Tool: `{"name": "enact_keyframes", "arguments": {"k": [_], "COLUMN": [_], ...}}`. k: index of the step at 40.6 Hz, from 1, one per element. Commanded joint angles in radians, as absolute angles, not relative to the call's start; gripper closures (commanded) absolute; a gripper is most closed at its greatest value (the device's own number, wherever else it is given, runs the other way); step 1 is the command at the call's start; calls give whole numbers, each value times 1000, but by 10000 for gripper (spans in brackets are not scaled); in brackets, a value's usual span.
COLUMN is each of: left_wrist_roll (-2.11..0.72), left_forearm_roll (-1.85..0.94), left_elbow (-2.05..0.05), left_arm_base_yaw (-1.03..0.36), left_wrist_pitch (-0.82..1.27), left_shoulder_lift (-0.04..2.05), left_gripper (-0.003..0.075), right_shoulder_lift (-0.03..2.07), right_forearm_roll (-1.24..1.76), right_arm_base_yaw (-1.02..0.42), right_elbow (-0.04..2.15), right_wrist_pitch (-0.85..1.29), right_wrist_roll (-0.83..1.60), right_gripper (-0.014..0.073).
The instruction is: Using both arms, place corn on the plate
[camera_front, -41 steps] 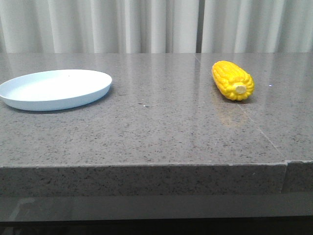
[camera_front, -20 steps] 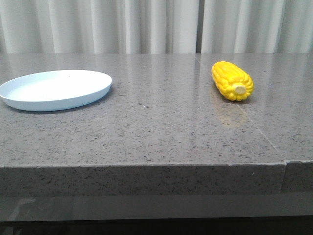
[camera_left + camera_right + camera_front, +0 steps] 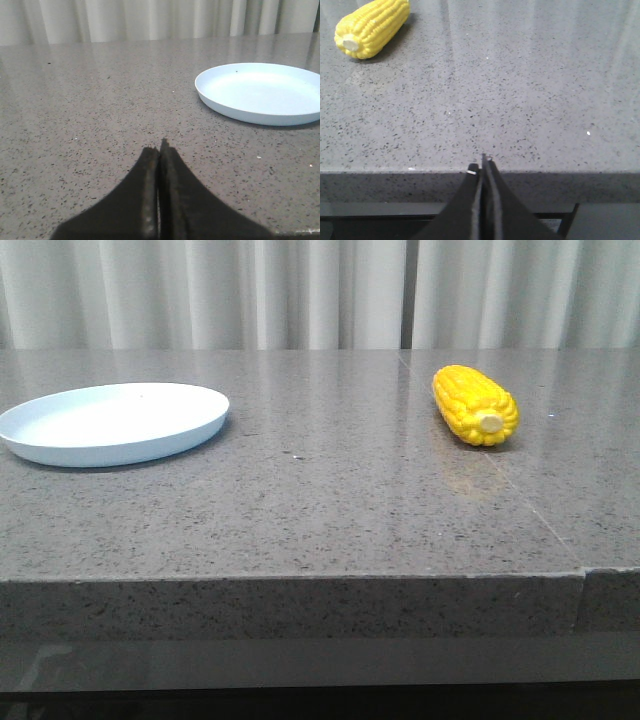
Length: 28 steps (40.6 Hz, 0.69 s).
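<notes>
The corn (image 3: 476, 405) lies on its side on the worktop (image 3: 330, 500), well apart from the plate (image 3: 112, 423). It appears rigid, light and prone to rolling, so a grasp across mid-length is advisable. The jaws of the left gripper (image 3: 159, 150) and right gripper (image 3: 483, 167) are together, holding nothing.

Bare table (image 3: 330, 490) lies between my plate (image 3: 112, 422) and corn (image 3: 476, 405), well apart. Nothing stands around either.

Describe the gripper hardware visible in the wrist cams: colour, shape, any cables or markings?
Both alike: the left gripper and right gripper each show two matte black, wedge-shaped fingers that taper to a narrow tip, with slightly rough inner edges. No cables, labels or markings show. The arms themselves are out of frame.
</notes>
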State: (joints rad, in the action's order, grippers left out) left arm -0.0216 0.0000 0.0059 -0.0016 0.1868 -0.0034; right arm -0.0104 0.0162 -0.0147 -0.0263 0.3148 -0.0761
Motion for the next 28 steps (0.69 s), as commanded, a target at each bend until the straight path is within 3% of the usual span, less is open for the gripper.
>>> {"name": "enact_keyframes", "arguments": {"k": [1, 17, 22, 28], "left_wrist_roll": [-22, -22, -20, -20], "left_forearm_roll": [-10, -10, -13, -13], "left_elbow": [8, 8, -11, -116], "left_arm_base_yaw": [-2, 1, 1, 1], "left_wrist_pitch": [104, -76, -228, -202], "left_shoulder_lift": [-24, -24, -24, -20], "left_gripper": [741, 740, 740, 740], "right_shoulder_lift": [-23, -23, -23, -22], "right_forearm_roll": [20, 20, 20, 20], "right_arm_base_yaw": [-9, -9, -9, -9], "right_elbow": [-11, 0, 61, 185], "right_wrist_pitch": [234, 125, 127, 183], "right_wrist_roll": [-75, -75, -75, -75], "right_gripper": [715, 715, 715, 715]}}
